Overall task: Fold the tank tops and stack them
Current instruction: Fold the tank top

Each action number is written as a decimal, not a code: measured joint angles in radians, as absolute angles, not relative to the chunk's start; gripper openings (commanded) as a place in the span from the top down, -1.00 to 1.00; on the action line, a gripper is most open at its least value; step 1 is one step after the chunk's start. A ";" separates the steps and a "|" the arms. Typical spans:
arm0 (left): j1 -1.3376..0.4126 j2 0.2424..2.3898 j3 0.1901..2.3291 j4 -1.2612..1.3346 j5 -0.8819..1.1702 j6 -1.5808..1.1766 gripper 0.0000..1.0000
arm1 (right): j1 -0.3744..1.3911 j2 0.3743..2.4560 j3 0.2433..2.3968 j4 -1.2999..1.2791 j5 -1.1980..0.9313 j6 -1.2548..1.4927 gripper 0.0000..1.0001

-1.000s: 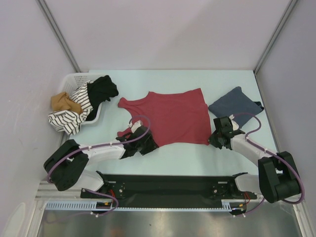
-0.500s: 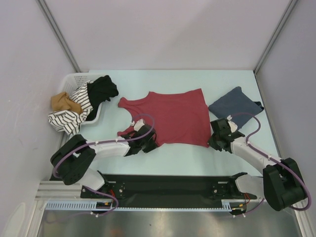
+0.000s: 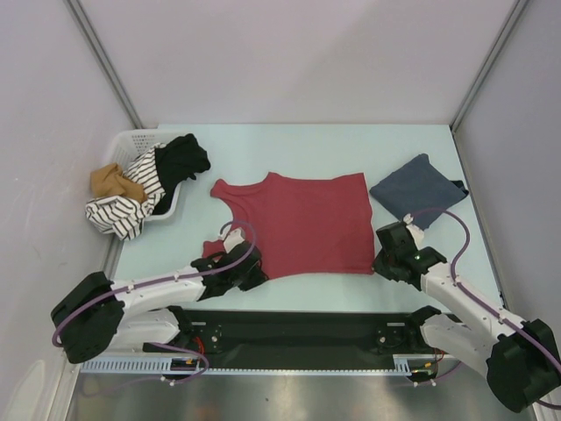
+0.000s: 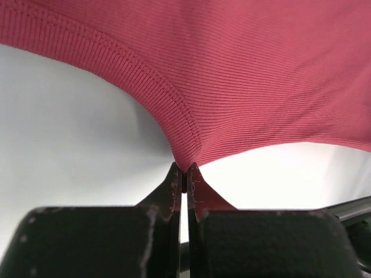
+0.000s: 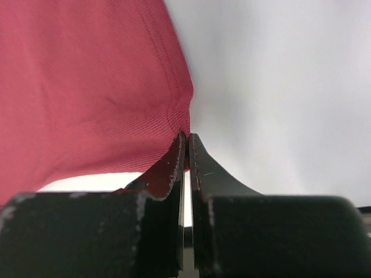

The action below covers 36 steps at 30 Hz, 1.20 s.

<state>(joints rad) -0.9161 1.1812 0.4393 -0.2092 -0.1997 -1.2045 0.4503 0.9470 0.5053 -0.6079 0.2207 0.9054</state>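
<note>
Pale table [image 3: 307, 145], red tank top [image 3: 307, 224] dragged nearer

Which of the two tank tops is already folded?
The blue-grey tank top, a compact bundle on the right; the red tank top lies spread out flat.

Inventory of the scene, by kind.

- **Tank tops:** two in all, one red tank top [image 3: 307, 224] and one blue-grey tank top [image 3: 416, 186].
- **Other garments:** three, gathered at the basket: one black garment [image 3: 181, 160], one striped garment [image 3: 127, 210] in black and white, and one tan garment [image 3: 110, 181].
- **Baskets:** one white basket [image 3: 127, 139].
- **Robot arms:** two, a left arm [image 3: 158, 285] and a right arm [image 3: 465, 294].
- **End effectors:** two, one per arm: the left end effector [image 4: 184, 174] and the right end effector [image 5: 186, 142]. Each has two fingers, four in total.
- **Counters:** one counter [image 3: 307, 145].
</note>
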 measured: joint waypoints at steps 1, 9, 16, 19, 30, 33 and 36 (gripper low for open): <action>-0.916 1.166 0.439 -0.220 -0.200 -1.205 1.00 | 0.456 0.941 0.503 -0.619 0.220 0.905 1.00; -0.906 1.135 0.501 -0.309 -0.203 -1.182 0.99 | 0.470 0.939 0.501 -0.654 0.221 0.896 1.00; -0.837 1.224 0.675 -0.370 -0.203 -1.110 1.00 | 0.443 1.071 0.637 -0.659 0.226 0.838 1.00; -0.797 1.264 0.718 -0.378 -0.199 -1.077 0.99 | 0.416 1.146 0.705 -0.643 0.228 0.806 1.00; -0.674 1.419 0.826 -0.392 -0.167 -0.986 0.99 | 0.305 1.368 0.844 -0.567 0.194 0.715 1.00; -0.650 1.455 0.861 -0.392 -0.161 -0.967 0.99 | 0.282 1.411 0.867 -0.551 0.181 0.701 1.00; -0.635 1.482 0.889 -0.393 -0.157 -0.956 1.00 | 0.266 1.446 0.893 -0.545 0.170 0.694 1.00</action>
<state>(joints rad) -0.6350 1.4822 0.8890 -0.3927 -0.1570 -0.9562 0.2661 1.4464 0.8928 -0.5449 0.1703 0.6937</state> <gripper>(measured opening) 0.019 0.045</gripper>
